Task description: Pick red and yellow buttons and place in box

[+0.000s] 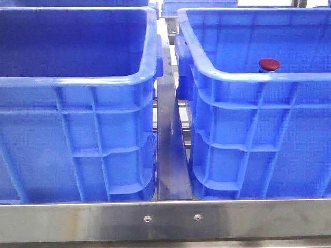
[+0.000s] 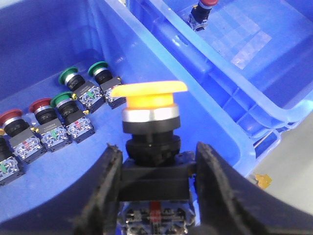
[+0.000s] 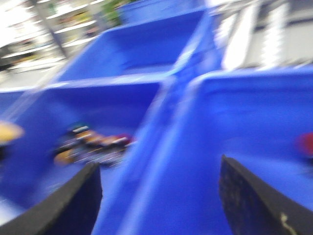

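Note:
My left gripper is shut on the black body of the yellow button and holds it above the floor of the left blue crate. The red button stands inside the right blue crate, the box; only its cap shows over the rim in the front view. It also shows in the left wrist view and as a red blur in the right wrist view. My right gripper is open and empty above the rims between the two crates; that view is blurred. Neither arm shows in the front view.
A row of several spare push buttons with green and red caps lies on the left crate's floor. A steel rail runs between the crates, and a steel table edge crosses the front. More blue crates stand behind.

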You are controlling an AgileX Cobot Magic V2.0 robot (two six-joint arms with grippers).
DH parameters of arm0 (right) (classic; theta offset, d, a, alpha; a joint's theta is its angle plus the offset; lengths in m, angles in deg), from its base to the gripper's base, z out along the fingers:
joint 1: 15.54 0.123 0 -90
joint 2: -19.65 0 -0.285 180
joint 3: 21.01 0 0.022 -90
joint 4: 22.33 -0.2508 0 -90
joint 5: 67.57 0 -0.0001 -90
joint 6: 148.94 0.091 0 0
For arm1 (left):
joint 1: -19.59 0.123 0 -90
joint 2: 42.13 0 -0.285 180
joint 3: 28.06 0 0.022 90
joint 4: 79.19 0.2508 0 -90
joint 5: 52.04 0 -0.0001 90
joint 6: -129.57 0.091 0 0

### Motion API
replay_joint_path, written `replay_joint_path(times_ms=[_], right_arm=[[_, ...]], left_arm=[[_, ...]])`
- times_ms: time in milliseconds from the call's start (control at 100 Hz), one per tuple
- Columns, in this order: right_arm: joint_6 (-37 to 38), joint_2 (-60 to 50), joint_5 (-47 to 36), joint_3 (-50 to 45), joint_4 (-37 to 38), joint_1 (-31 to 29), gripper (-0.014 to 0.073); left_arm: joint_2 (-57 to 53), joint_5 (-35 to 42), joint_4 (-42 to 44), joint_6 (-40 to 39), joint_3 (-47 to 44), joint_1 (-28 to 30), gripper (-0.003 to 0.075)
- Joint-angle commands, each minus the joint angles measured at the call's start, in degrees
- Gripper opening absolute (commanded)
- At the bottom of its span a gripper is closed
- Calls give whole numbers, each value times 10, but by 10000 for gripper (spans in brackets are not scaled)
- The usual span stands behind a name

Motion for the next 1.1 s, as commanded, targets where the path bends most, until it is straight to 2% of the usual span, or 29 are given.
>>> replay_joint_path(times_ms=[0,170,290,600,1090], right_arm=[[-7,45,89,47,-62,-3,535],[-7,162,232,108,-156,0,528],[-7,237,290,148,-191,20,528],[-7,393,282,262,-193,140,528],[-7,521,280,379,-242,236,528]], left_arm=[[-3,40,-5,0,16,-4,-19],[0,40,-5,0,16,-4,-19],[2,40,-5,0,16,-4,-19],[3,40,-5,0,16,-4,-19],[3,40,-5,0,16,-4,-19]])
